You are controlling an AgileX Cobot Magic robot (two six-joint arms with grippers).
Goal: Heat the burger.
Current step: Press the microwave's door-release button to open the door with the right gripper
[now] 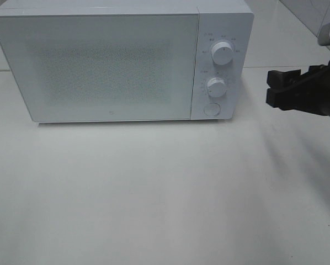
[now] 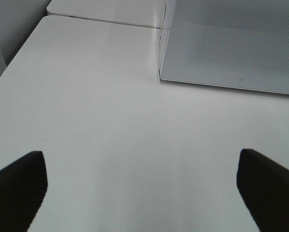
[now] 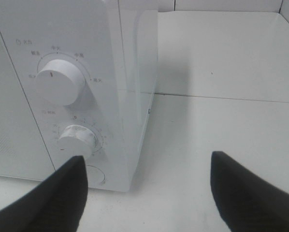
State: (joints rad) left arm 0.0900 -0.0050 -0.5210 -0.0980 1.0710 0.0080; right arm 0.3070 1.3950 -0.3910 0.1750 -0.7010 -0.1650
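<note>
Burger's nowhere in our views. Prob behind the shut frosted door (image 1: pixel 99 66) of the microwave (image 1: pixel 234 33), but we can't tell. Right gripper (image 1: pixel 271 88) hangs w/ fingers spread, empty, off the control-panel side near the lower knob (image 1: pixel 216 86), so it's the nearer arm for the round button (image 1: pixel 211 109) below. Left gripper (image 2: pixel 139 193) is also spread wide w/ nothing in it, well up over the table (image 2: pixel 86 96) by the door's opposite corner. It's out of the high view.
</note>
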